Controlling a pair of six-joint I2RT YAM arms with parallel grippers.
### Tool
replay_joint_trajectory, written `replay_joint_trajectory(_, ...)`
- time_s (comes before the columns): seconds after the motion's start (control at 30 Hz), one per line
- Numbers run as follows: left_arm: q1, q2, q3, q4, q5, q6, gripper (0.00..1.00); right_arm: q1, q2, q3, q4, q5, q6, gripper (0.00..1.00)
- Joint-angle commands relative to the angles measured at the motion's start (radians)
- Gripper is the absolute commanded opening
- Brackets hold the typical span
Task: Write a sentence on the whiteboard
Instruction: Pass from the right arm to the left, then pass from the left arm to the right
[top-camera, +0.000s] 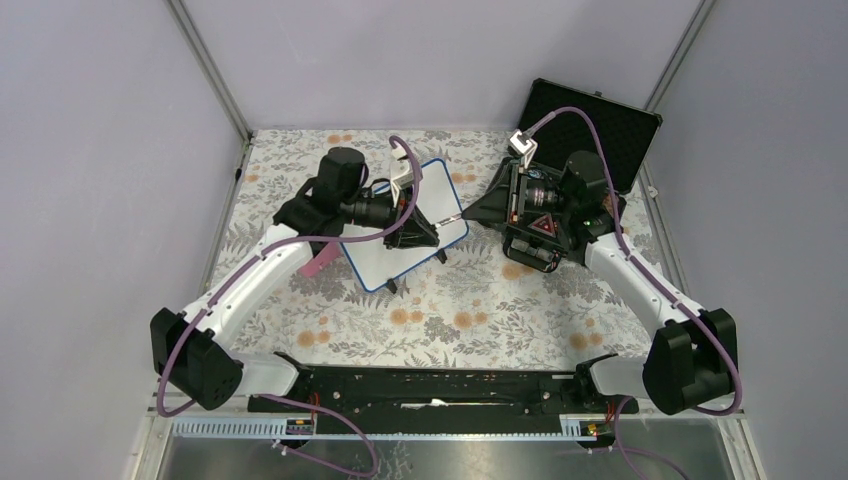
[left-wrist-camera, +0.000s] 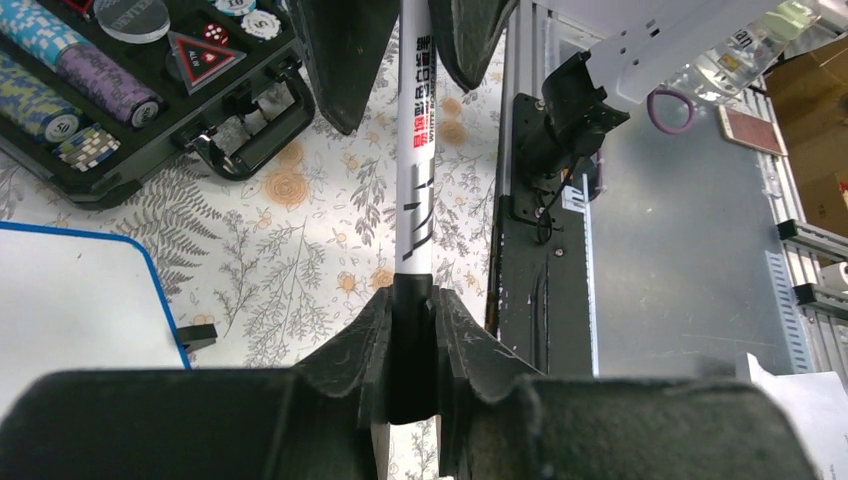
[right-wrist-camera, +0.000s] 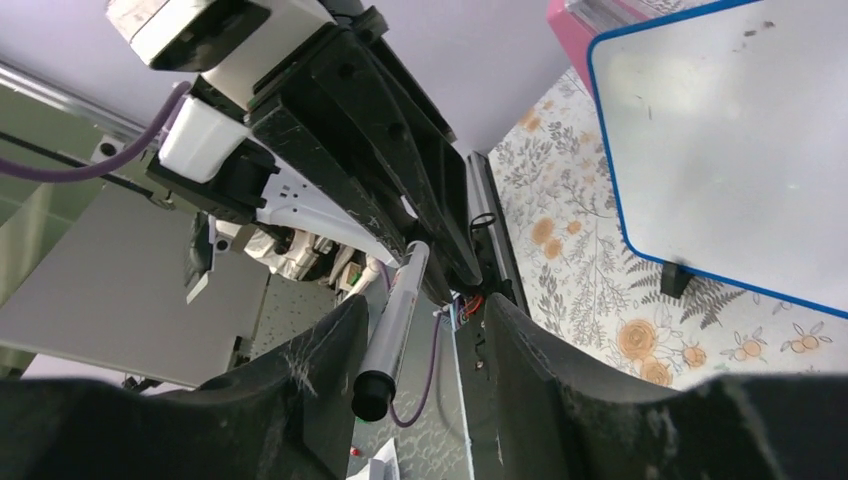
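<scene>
The whiteboard (top-camera: 385, 262) sits askew at the centre of the overhead view on the flowered counter (top-camera: 470, 320), raised on small black clip feet (right-wrist-camera: 677, 281). Its face carries no lettering, only faint specks in the right wrist view, so the sentence is judged not yet begun.

The left gripper (left-wrist-camera: 410, 325) hangs over the board, its fingers clamped on one dark end of a white marker (left-wrist-camera: 415, 180). The right gripper (right-wrist-camera: 420, 325) meets it from the right of the frame. Its fingers stand apart on either side of the barrel, with gaps on both sides, gripping nothing. Which end carries the cap cannot be told.

The board looks light, stiff and slick-faced. On those feet it would likely skid or rock under pen pressure, so any steadying hold belongs on its blue-framed edge, off the writing face. The marker looks light, rigid and smooth, and is best pinched squarely at mid-barrel.
</scene>
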Motion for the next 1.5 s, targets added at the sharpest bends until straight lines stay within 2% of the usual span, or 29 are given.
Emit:
replay_joint_trajectory(0.0, -0.004, 0.009, 0.002, 0.085, 0.05, -0.04, 0.0, 0.004, -0.006, -0.028, 0.281, -0.022, 0.192, 0.53)
replay_joint_trajectory(0.13, -0.005, 0.017, 0.011, 0.086, 0.034, -0.038, 0.0, 0.006, -0.01, 0.009, 0.099, -0.016, 0.057, 0.48)
replay_joint_trajectory(0.43, -0.041, 0.038, 0.02, -0.015, -0.004, 0.078, 0.0, 0.023, -0.016, 0.072, -0.164, -0.03, -0.168, 0.4)
replay_joint_trajectory(0.77, -0.067, 0.049, 0.038, -0.053, -0.038, 0.12, 0.0, 0.064, -0.007, 0.102, -0.293, -0.044, -0.268, 0.34)
replay_joint_trajectory(0.9, -0.067, 0.042, 0.045, -0.078, -0.048, 0.141, 0.0, 0.064, -0.011, 0.103, -0.327, -0.058, -0.294, 0.4)
replay_joint_trajectory(1.07, -0.067, 0.036, 0.047, -0.092, -0.056, 0.152, 0.0, 0.063, -0.014, 0.112, -0.363, -0.062, -0.325, 0.4)
replay_joint_trajectory(1.23, -0.067, 0.046, 0.055, -0.092, -0.052, 0.147, 0.0, 0.076, -0.012, 0.12, -0.394, -0.06, -0.349, 0.35)
replay_joint_trajectory(1.47, -0.073, 0.058, 0.064, -0.091, -0.049, 0.155, 0.0, 0.104, -0.001, 0.141, -0.454, -0.054, -0.387, 0.33)
